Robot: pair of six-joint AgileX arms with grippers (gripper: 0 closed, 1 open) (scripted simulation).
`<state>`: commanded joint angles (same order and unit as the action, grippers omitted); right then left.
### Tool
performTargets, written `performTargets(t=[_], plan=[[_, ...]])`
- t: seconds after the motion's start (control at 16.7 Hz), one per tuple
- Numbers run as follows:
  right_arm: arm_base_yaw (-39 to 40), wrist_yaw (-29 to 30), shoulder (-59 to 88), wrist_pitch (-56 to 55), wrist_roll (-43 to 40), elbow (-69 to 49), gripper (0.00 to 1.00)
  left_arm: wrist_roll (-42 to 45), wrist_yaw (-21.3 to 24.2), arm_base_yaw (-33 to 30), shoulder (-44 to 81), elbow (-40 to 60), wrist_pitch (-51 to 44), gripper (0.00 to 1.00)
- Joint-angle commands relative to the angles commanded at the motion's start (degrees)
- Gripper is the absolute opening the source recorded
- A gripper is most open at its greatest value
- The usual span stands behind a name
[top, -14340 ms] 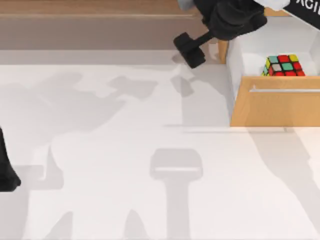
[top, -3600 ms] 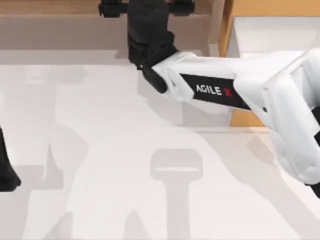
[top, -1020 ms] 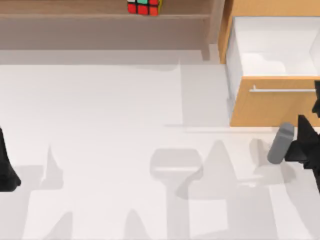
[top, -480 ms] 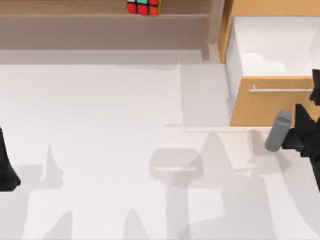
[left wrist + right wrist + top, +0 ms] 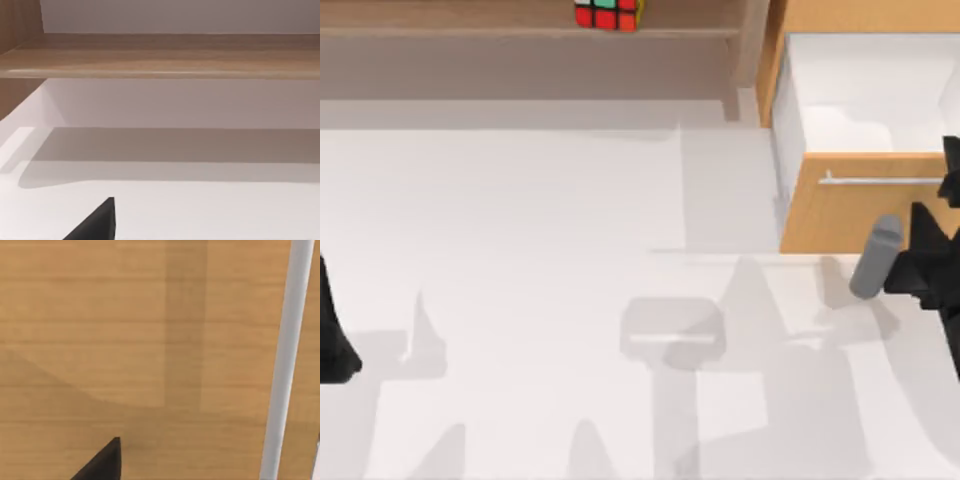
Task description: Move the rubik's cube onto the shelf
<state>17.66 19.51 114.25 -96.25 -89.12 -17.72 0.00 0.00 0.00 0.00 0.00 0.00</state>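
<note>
Top view: rubik's cube point(image 5: 608, 14) at rest on the shelf point(image 5: 470, 16) board along the upper edge of the frame, left of the upright side post point(image 5: 752, 45), red and green stickers showing, upper part cut off by the frame edge. Judged from this placement, task apparently complete. Open drawer point(image 5: 865, 95) of the orange-tan cabinet at upper right, white inside, thin metal handle point(image 5: 880, 180) across its front. Right gripper point(image 5: 920, 265) at the right edge, just below the drawer front, mostly cut off; grey cylindrical part angled beside it; finger state impossible to tell. Placed as if pulled back clear of the shelf, perhaps toward the drawer front. Left arm point(image 5: 332, 335) parked at the lower left edge, a dark sliver only, gripper not visible.

Left wrist view: shelf board point(image 5: 160, 55) across the upper part of the frame, pale recess beneath, white table below. 1 black fingertip point(image 5: 97, 222) at the lower edge, cut off; spread or pressed together, impossible to tell.

Right wrist view: close on the orange-tan drawer front point(image 5: 125, 340), metal handle point(image 5: 285, 360) running down the right side. 1 black fingertip point(image 5: 102, 462) at the lower edge; second finger out of frame, so grip state unknowable.
</note>
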Motion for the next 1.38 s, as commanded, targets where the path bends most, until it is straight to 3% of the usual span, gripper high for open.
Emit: performTargets(t=[0.66, 1.38], plan=[[0.0, 0.0, 0.0, 0.0, 0.0, 0.0, 0.02, 0.0, 0.0, 0.0, 0.0, 0.0, 0.0, 1.00], [-0.3, -0.4, 0.3, 0.9, 0.2, -1.5, 0.00, 0.0, 0.0, 0.0, 0.0, 0.0, 0.0, 1.00]])
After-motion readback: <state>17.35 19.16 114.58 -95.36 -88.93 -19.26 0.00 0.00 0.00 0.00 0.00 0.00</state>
